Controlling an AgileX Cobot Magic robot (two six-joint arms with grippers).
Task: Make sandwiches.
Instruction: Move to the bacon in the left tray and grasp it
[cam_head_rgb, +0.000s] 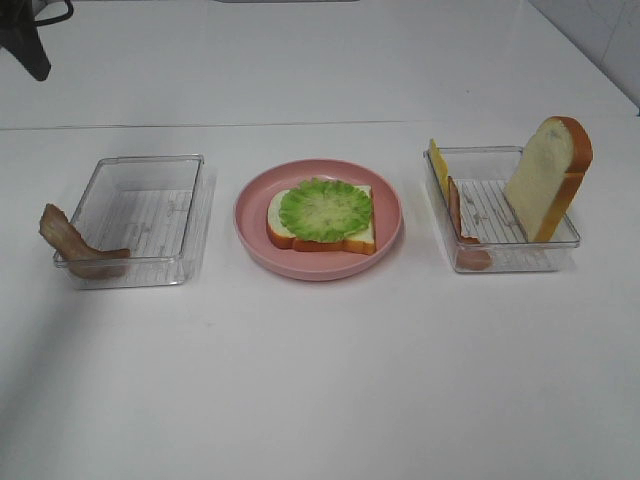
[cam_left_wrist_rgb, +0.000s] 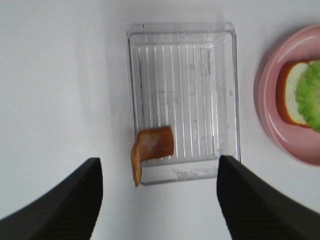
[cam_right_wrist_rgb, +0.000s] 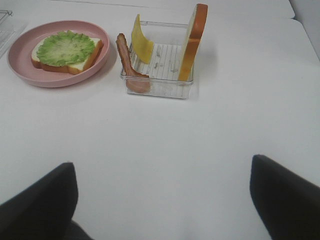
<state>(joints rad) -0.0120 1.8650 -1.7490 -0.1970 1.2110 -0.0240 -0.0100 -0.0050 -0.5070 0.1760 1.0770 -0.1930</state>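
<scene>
Nearest the robot, the left gripper (cam_left_wrist_rgb: 158, 162) hangs above the table (cam_head_rgb: 320, 400) with its jaws spread wide and nothing between them. The right gripper (cam_right_wrist_rgb: 162, 162) hangs likewise, jaws wide apart and empty over bare white surface. Beyond them three things stand in a row across the table, well apart from one another. On the left is a clear tray (cam_head_rgb: 140, 215) with the left bacon strip (cam_head_rgb: 70, 245) draped over its near left corner, one end inside on the ribbed floor, the other sticking out past the wall. In the middle sits the pink plate (cam_head_rgb: 390, 215), bearing the started sandwich: one bread slice (cam_head_rgb: 355, 240) lying flat, with the lettuce (cam_head_rgb: 325, 207) on top, covering most of it. On the right, the second clear tray (cam_head_rgb: 510, 258) holds three pieces. The right bacon strip (cam_head_rgb: 457, 212) leans on its left wall with its low end in the near corner. The cheese slice (cam_head_rgb: 437, 160) stands on edge just behind it against the same wall. The second bread slice (cam_head_rgb: 548, 180) stands tilted against the right wall, rising well over the rim. At the far left a dark object (cam_head_rgb: 25, 40) shows; I cannot tell what it is.
</scene>
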